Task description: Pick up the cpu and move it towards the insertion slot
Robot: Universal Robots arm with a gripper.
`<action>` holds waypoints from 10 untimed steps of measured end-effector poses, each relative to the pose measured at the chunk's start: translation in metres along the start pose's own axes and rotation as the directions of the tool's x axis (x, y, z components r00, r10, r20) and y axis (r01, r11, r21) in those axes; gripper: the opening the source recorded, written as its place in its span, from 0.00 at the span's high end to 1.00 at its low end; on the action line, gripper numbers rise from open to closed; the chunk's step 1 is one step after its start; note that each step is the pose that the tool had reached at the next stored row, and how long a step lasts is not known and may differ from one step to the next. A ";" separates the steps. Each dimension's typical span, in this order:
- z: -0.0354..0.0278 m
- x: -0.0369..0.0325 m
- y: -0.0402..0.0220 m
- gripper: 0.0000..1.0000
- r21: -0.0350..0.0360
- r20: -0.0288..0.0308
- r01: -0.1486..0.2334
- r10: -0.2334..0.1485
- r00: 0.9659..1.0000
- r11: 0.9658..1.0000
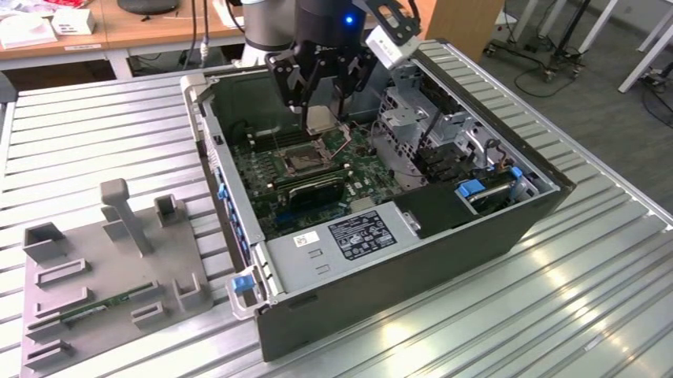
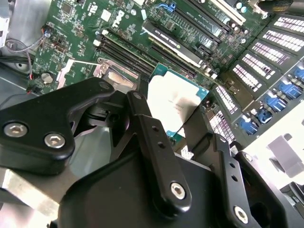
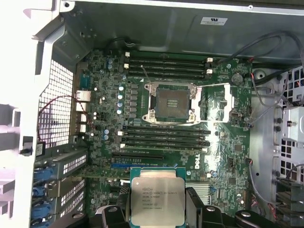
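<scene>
i have the black two-fingered gripper (image 3: 157,205) pinching the small flat square cpu with its silvery metal face and thin tan-green rim (image 3: 157,199), one finger on each side edge, face toward the first wrist view. in the second wrist view the same chip (image 2: 173,102) sits between the black linkage fingers (image 2: 142,123), tilted against the board behind it. in the exterior view the gripper (image 1: 317,110) hangs inside the open dark-grey computer case (image 1: 421,252), with the chip (image 1: 318,120) above the green circuit board (image 1: 347,169).

the insertion slot, a square socket with a dark centre and a shiny silver frame (image 3: 171,102), lies apart from the chip in the first wrist view, with a bank of long black memory slots (image 3: 166,135) between them; in the exterior view the socket (image 1: 303,161) sits below and close to the held chip. i judge the carry is under way and the chip is not yet over the socket.

my worries from here: the grip is only on thin edges, so a jolt could let the chip twist or drop onto the board. coming in rotated or tilted could catch the raised frame or damage the socket contacts. the case walls and loose cables (image 3: 266,52) leave little room for the arm.
</scene>
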State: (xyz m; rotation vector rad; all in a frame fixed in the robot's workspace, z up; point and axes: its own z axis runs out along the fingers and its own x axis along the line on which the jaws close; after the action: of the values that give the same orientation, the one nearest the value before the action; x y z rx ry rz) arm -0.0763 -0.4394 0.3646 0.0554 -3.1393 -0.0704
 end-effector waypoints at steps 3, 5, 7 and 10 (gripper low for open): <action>0.0013 -0.0019 0.0039 0.45 0.000 0.000 0.000 0.000 1.000 1.000; 0.0025 -0.0045 0.0067 0.45 0.000 0.000 0.000 0.000 1.000 1.000; 0.0038 -0.0065 0.0098 0.45 0.000 0.000 0.000 0.000 1.000 1.000; 0.0059 -0.0074 0.0160 0.45 0.000 0.000 0.000 0.000 1.000 1.000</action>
State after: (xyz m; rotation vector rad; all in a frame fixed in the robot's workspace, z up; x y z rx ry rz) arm -0.0695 -0.4229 0.3594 0.0549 -3.1393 -0.0702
